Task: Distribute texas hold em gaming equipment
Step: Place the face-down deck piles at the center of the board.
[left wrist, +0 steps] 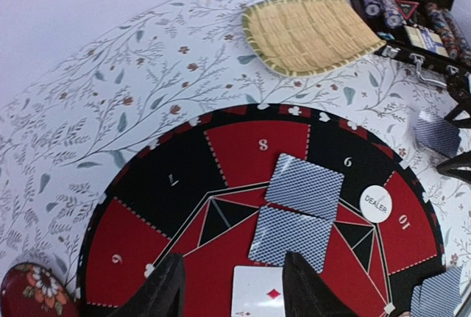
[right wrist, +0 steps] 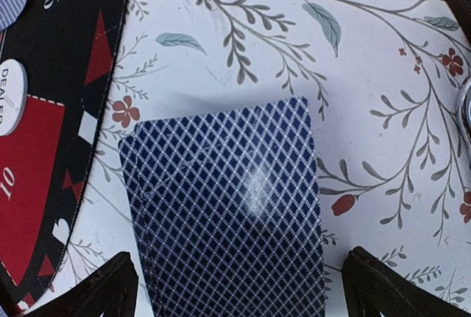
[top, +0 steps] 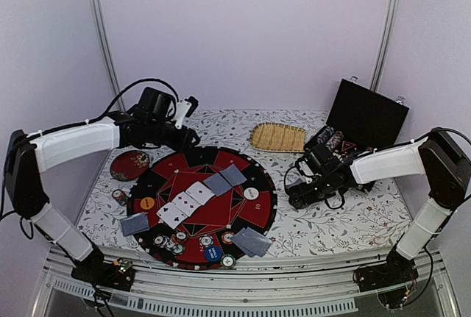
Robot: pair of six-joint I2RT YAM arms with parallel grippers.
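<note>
Right wrist view showing the face-down card stack [right wrist: 221,207] lying flat on the tablecloth [right wrist: 353,74] just outside the poker mat [right wrist: 44,148], long axis running toward the right gripper [right wrist: 239,273], gaping wide astride it, clasping nothing; left gripper [left wrist: 232,265], half-spread and empty, hanging farther off.

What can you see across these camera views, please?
mat: one, red and black, central.
face-up cards: three, white, in a row on the mat.
face-down cards: at least five, blue-backed, two ending that row, others around the mat's edge.
chips: several, mixed colours, mostly along the mat's near edge.
dealer button: one, white, mat's right side.
tray: one, straw, behind the mat.
dish: one, red, left of the mat.
case: one, black, open, far right.
cloth: one, white floral, covering the table.
left hand: one, black, open, above the mat.
right hand: one, black, open, above face-down cards beside the mat.
</note>
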